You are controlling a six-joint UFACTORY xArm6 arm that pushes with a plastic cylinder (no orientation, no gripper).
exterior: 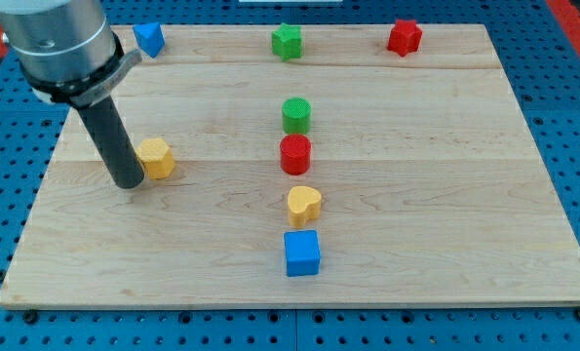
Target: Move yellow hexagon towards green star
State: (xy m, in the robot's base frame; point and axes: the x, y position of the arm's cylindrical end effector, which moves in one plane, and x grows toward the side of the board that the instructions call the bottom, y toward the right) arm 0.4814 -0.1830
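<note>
My tip (131, 181) rests on the worktop (445, 234) near its left edge, touching or all but touching the lower-left side of the yellow hexagon (156, 157). That placement makes sense as a judgement: the green star (287, 41) sits at the top edge, near its middle, so a push from the hexagon's lower left would send it up and to the view's right, towards the star. There is no gripper here, only a straight dark rod under a grey metal housing, so nothing is held or clamped; the block can only be shoved.

The worktop is pale wood with visible grain and a seam running along near the top edge. The blocks look like matte moulded plastic with small chunky outlines. A column runs down the middle: green cylinder (296, 115), red cylinder (295, 154), yellow heart (304, 205), blue cube (302, 253). A blue block (149, 38) lies by the top-left corner, and a red star (404, 37) towards the top-right corner.
</note>
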